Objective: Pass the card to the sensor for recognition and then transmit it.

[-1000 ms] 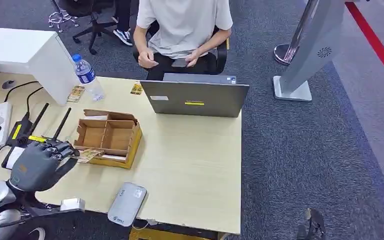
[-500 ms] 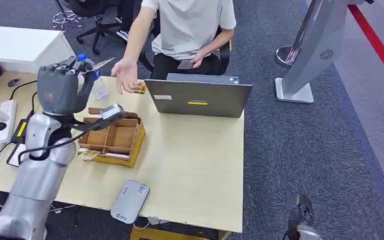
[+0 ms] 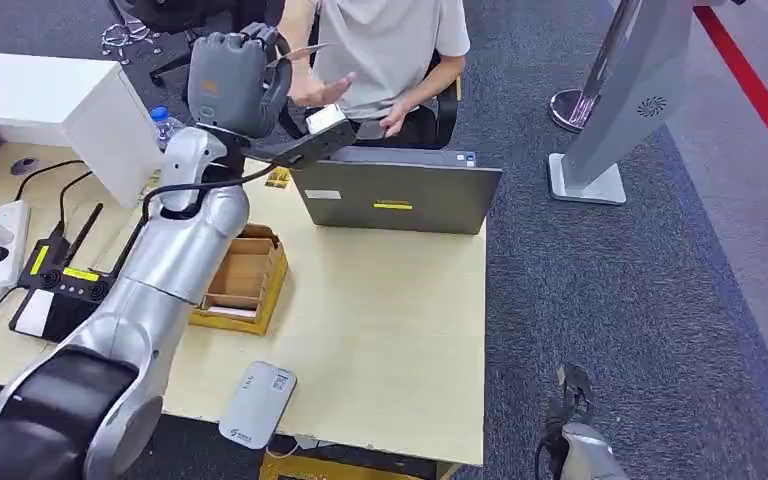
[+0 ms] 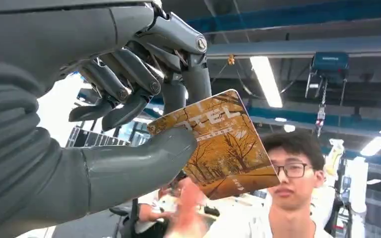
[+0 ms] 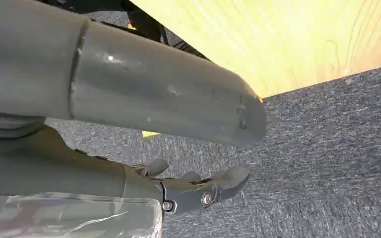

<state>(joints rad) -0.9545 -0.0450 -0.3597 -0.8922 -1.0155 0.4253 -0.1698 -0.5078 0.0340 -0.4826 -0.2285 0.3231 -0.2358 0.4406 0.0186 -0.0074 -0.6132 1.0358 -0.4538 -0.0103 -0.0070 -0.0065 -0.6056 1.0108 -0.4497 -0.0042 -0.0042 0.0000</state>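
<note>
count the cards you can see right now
3: one card pinched in the raised left hand, another card lying on the desk beside the laptop, and one partly visible on the desk near the bottle. Others may be hidden.

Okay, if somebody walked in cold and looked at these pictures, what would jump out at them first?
The raised left hand, pinching an orange tree-printed card between thumb and fingers, held out across the wooden table toward a seated person whose own hand is reaching for it. Next, the grey laptop standing open at the table's far edge.
</note>
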